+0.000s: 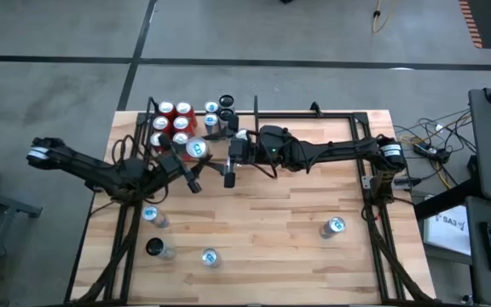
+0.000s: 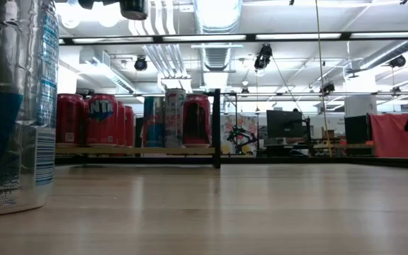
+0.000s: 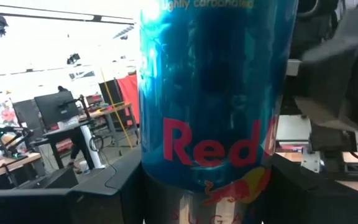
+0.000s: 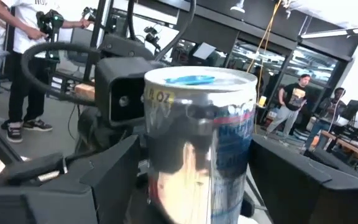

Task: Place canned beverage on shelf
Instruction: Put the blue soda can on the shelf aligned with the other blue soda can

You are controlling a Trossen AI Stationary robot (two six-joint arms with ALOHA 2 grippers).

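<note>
tabletop (image 1: pixel 271 230): light wood planks | shelf (image 1: pixel 186 128): narrow black-frame bay at far left edge, red and blue cans inside | Red Bull can (image 1: pixel 196 148): just in front of shelf, between both arms | left end effector (image 1: pixel 190 162): clamped on Red Bull can | right end effector (image 1: pixel 228 166): beside can, state cannot tell

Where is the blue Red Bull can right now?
In the high view, the blue Red Bull can is held in the left tool, beside the red cans in the shelf at the table's far left. The right tool is close by.
</note>
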